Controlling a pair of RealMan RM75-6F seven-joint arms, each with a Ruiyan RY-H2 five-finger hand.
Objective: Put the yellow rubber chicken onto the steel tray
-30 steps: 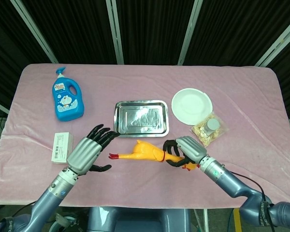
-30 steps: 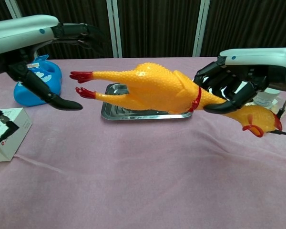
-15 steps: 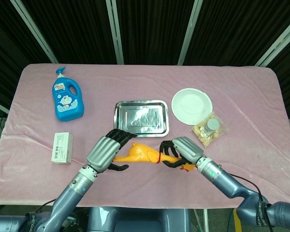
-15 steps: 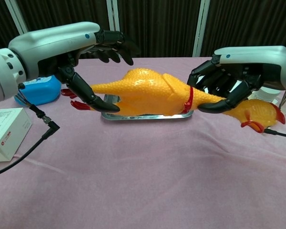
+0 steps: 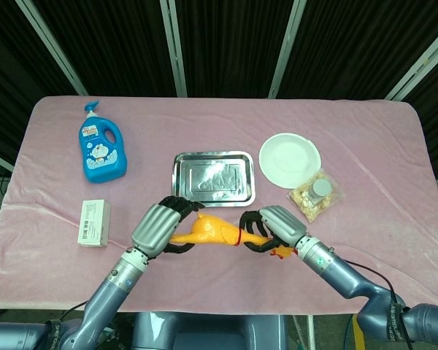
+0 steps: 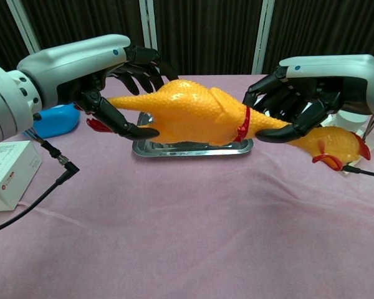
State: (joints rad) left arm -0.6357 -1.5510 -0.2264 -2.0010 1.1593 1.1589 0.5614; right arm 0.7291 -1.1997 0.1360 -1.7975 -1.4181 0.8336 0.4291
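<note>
The yellow rubber chicken (image 5: 213, 232) (image 6: 193, 115) hangs level above the cloth, just on the near side of the steel tray (image 5: 178, 179) (image 6: 193, 149). My right hand (image 5: 267, 227) (image 6: 299, 93) grips its neck, by the red collar, and the head with its red comb sticks out past that hand. My left hand (image 5: 159, 227) (image 6: 115, 78) is still partly open around the leg end, with fingers over the top and thumb underneath. The red feet are mostly hidden behind the left hand. Nothing lies on the tray.
A white plate (image 5: 290, 160) and a snack bag (image 5: 317, 194) lie right of the tray. A blue soap bottle (image 5: 102, 149) (image 6: 53, 119) stands at the far left, and a white box (image 5: 93, 222) (image 6: 6, 171) sits nearer. A black cable (image 6: 47, 180) trails over the pink cloth.
My left hand moved right from beside the feet and came around the chicken's leg end. The chicken rose slightly and shifted left. The right hand kept its grip.
</note>
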